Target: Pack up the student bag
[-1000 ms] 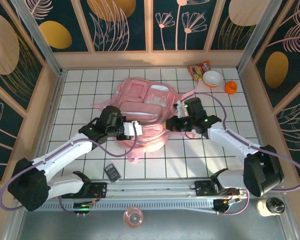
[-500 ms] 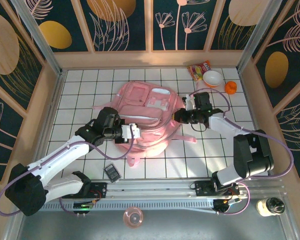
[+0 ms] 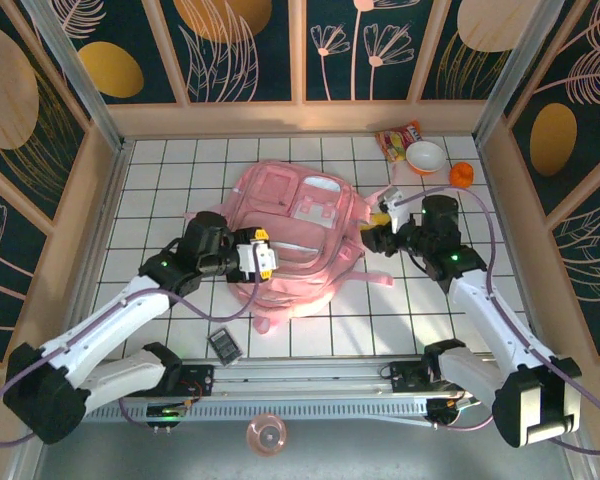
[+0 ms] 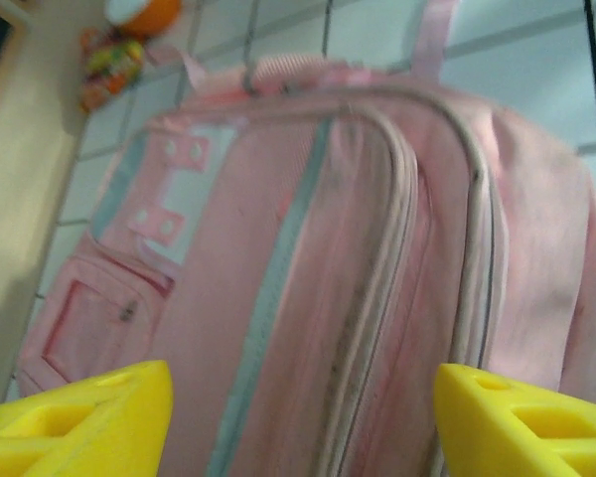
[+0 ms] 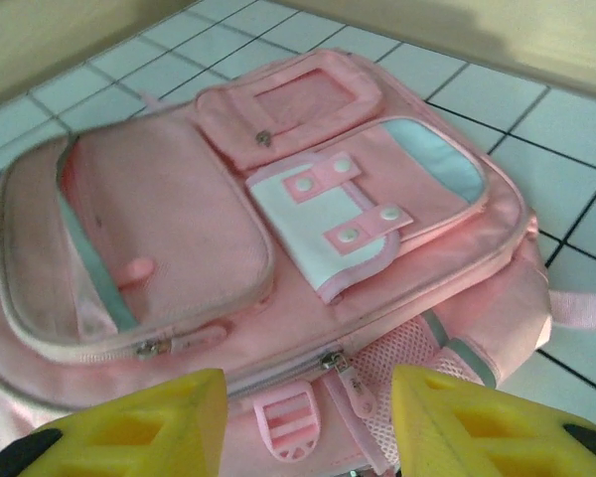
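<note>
Just now both the left gripper (image 3: 257,256) and the right gripper (image 3: 380,214) are releasing the pink student backpack (image 3: 298,235), yellow fingers (image 4: 79,417) spreading apart and empty, leaving it lying flat on the tiled table (image 3: 430,300), apparently repositioned for packing.

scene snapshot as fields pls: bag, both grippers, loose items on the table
bag: student bag lying flat mid-table, front pockets up
left gripper: open, nothing between the fingers, at the bag's left side in the top view
right gripper: open, nothing held, at the bag's right side
far right corner: snack packet, white bowl, orange item
near edge: small dark device, apart from the bag
</note>
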`<state>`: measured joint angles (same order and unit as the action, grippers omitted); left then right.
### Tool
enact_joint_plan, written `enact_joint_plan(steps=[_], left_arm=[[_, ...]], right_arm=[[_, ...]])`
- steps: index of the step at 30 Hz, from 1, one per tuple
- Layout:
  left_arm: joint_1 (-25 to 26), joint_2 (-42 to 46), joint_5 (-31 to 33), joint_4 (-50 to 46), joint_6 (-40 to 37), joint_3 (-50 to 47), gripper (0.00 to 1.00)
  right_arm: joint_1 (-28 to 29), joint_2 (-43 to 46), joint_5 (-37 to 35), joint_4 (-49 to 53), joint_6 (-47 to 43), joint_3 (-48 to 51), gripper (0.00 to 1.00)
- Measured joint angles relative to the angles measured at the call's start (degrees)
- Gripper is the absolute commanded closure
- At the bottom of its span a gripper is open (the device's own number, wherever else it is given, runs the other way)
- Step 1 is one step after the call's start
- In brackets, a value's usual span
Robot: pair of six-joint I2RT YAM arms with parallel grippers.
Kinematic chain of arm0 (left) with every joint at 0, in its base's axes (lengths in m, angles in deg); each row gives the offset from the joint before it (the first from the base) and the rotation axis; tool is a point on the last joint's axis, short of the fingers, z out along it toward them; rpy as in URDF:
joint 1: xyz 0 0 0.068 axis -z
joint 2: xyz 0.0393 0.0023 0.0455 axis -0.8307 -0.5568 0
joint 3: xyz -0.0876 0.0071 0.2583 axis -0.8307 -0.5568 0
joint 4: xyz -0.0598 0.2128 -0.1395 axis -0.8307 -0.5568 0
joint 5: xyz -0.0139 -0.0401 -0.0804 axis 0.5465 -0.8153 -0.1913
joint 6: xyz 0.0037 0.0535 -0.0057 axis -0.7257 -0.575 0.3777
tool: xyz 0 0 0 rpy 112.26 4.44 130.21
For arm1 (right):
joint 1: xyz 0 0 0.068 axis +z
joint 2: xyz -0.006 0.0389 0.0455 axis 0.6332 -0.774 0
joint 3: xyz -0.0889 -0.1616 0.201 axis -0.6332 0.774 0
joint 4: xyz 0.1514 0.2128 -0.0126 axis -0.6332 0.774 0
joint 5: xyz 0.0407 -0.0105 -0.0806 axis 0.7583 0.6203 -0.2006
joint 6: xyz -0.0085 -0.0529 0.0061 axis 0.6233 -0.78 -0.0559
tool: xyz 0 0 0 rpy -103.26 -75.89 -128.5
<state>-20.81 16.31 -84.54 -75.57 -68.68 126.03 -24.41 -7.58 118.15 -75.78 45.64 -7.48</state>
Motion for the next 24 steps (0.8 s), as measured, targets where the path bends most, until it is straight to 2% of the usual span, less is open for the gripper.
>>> enact_joint_plan(steps=[6, 16, 20, 22, 24], left_arm=[[0.0, -5.33, 1.57, 0.35, -2.86, 0.17, 0.34], [0.0, -9.86, 2.05, 1.2, -5.11, 2.23, 0.33], [0.0, -12.0, 2.95, 0.87, -7.04, 2.58, 0.33], [0.0, -13.05, 3.39, 0.79, -7.74, 2.6, 0.42], [0.0, -14.27, 4.04, 0.74, -8.0, 2.6, 0.71]], right_arm=[[0.55, -2.64, 2.19, 2.25, -10.29, 0.0, 0.56], [4.2, -7.02, 2.99, 4.15, -16.52, -0.61, 0.56], [5.79, -9.2, 3.26, 4.42, -18.18, -1.77, 0.53], [6.38, -10.21, 3.56, 4.44, -18.62, -2.25, 0.51], [6.95, -11.39, 4.22, 4.31, -19.26, -2.71, 0.51]])
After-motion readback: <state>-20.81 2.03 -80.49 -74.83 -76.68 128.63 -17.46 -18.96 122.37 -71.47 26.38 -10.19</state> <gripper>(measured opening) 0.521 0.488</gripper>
